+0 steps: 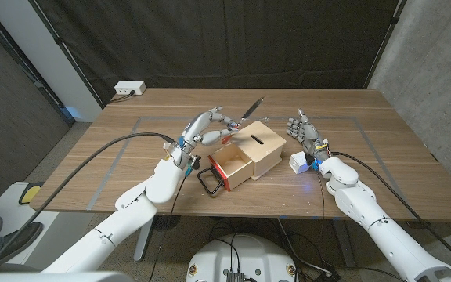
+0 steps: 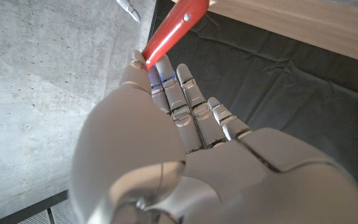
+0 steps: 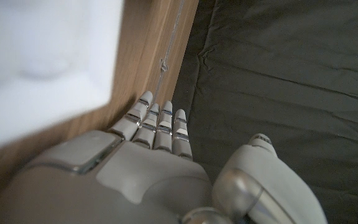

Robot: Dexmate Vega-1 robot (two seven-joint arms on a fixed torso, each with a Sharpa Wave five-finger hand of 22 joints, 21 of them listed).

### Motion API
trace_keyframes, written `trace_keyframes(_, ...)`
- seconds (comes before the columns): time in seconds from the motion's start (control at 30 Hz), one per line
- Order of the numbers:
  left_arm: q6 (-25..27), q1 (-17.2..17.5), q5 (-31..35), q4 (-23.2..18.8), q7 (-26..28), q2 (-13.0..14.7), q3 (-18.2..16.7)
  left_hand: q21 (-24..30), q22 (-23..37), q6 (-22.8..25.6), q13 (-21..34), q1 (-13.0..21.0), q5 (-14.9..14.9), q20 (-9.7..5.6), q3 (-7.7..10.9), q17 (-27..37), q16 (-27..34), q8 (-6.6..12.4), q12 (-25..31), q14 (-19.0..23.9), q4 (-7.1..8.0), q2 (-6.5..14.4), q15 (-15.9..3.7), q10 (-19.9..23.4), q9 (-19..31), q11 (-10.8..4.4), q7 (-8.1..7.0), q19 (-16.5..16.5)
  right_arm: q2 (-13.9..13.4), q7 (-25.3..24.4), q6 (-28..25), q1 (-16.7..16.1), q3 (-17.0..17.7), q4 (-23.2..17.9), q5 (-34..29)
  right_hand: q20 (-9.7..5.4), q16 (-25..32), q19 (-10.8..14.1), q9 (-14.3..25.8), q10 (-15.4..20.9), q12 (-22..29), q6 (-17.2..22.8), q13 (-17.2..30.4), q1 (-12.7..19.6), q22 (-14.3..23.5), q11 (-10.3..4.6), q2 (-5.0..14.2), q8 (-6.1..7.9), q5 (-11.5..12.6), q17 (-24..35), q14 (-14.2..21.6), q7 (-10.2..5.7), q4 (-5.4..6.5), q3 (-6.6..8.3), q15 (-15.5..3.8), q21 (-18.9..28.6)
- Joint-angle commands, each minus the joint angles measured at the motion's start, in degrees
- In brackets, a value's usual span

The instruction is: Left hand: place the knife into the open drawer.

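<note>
Left hand (image 1: 207,128): we pinch the knife (image 1: 237,123) above the drawer (image 1: 231,168).
Right hand (image 1: 304,131): fingers apart, holding nothing.
Risk: our thin pinch may slip, dropping the knife outside the drawer.

Lab: black curtain (image 1: 210,39), concrete wall (image 1: 437,63)

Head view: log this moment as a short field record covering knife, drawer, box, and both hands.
knife: red handle, blade pointing up and away, held above the table
left robot hand: grips the knife handle, just behind the drawer
drawer: pulled open from the box, black loop handle in front, inside looks empty
box: wooden, slot in top
right robot hand: fingers apart, holding nothing, beside the box
white block: on the table by the right wrist
</note>
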Motion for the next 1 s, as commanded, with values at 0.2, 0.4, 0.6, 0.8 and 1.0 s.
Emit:
trace_keyframes(0.2,3.08,5.35,-0.61,-4.54,-4.72,-0.2,-2.18,-0.14,0.08,1.31,0.61,0.82,0.38,0.26,2.79,0.17,-0.04,0.61,0.39,-0.13,2.4,1.29,-6.1,0.66,0.1,-3.05,1.15,0.16,0.9,2.27,0.84,2.01,-0.71,3.18,0.46,-0.04,0.0,0.77,0.13,0.26,0.13,0.51,0.27,0.14,0.26,0.3,0.5,0.03,0.06,0.14,0.33,-0.24,-0.29,0.16,0.13,-0.1)
trace_keyframes(0.4,3.0,6.07,-0.32,-4.29,-4.15,-0.5,-2.55,-0.11,0.08,1.37,0.92,0.79,0.33,0.34,2.87,0.17,-0.01,0.72,0.35,-0.05,2.52,1.17,-6.08,0.56,0.04,-3.22,0.98,0.24,0.85,2.07,0.26,2.13,-0.88,2.92,0.25,-0.03,-0.01,0.79,0.13,0.27,0.14,0.5,0.27,0.14,0.27,0.17,0.54,0.02,0.05,0.14,0.31,-0.16,-0.31,0.17,0.22,-0.18)
trace_keyframes(0.6,2.85,6.27,-0.29,-3.88,-4.11,-0.47,-2.88,-0.11,0.09,1.5,1.21,0.88,0.29,0.35,2.99,0.17,-0.04,0.84,0.4,-0.12,2.56,1.07,-6.12,0.72,-0.05,-3.11,1.04,0.23,0.83,1.46,-0.26,1.71,-0.88,2.22,0.16,-0.04,-0.01,0.83,0.13,0.3,0.15,0.52,0.27,0.15,0.27,0.17,0.58,0.02,0.03,0.14,0.3,-0.19,-0.34,0.17,0.25,-0.25)
trace_keyframes(0.8,3.68,7.18,0.32,-4.53,-4.07,-0.08,-3.43,-0.12,0.09,1.35,1.49,0.86,0.25,0.51,3.08,0.17,-0.05,0.87,0.38,-0.17,2.66,1.01,-6.07,0.7,-0.09,-2.99,0.96,0.19,0.93,1.0,-0.3,1.36,-0.86,1.93,0.06,-0.03,-0.02,0.84,0.13,0.27,0.13,0.56,0.27,0.15,0.28,0.26,0.62,0.03,0.02,0.14,0.3,-0.15,-0.35,0.17,0.25,-0.31)
trace_keyframes(1.0,5.88,8.55,1.82,-5.42,-3.25,0.26,-4.12,-0.14,0.1,1.43,1.74,0.83,0.21,0.7,3.15,0.16,-0.12,0.94,0.39,-0.39,2.77,0.94,-6.07,0.76,-0.19,-3.1,0.92,0.12,0.98,0.79,-0.51,1.3,-0.92,1.91,0.0,-0.03,-0.02,0.86,0.13,0.29,0.14,0.55,0.27,0.15,0.28,0.22,0.66,0.02,0.0,0.14,0.3,-0.18,-0.38,0.17,0.17,-0.41)
